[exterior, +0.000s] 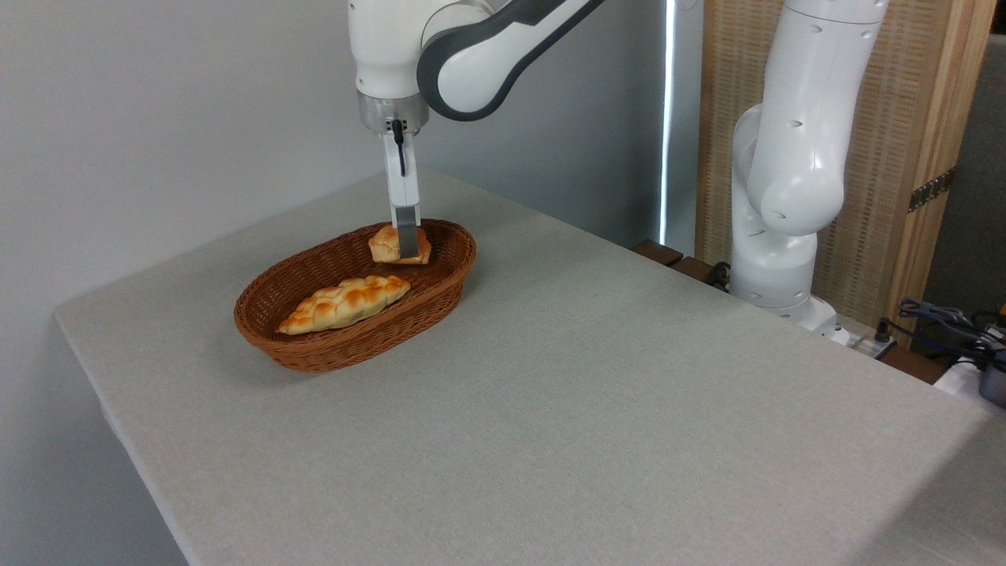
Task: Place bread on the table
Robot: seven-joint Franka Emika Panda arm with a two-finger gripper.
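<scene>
While the arm hangs straight down over the far end of the basket (259,318), the gripper (406,242) has its fingers (407,229) pinched on the bun (391,245), one finger plainly across the near face of it, the other hidden behind. That is a closed hold on the bun, taken from above, and sensibly so: the wicker wall leaves no room to come in from the side. The bun sits below rim height, in the basket's back end; whether its base is clear of the weave I cannot tell from this angle, though it looks still at rest on the basket floor. The braided loaf (344,303) lies along the basket floor nearer the camera, apart from the bun and out of the fingers' way, so it should be left undisturbed. The table (597,393) spreads wide and bare to the right and front, a plain cloth with plenty of landing room. By my reading the grip is made and the carry-out is next; the bun has to clear the rim before going sideways.
</scene>
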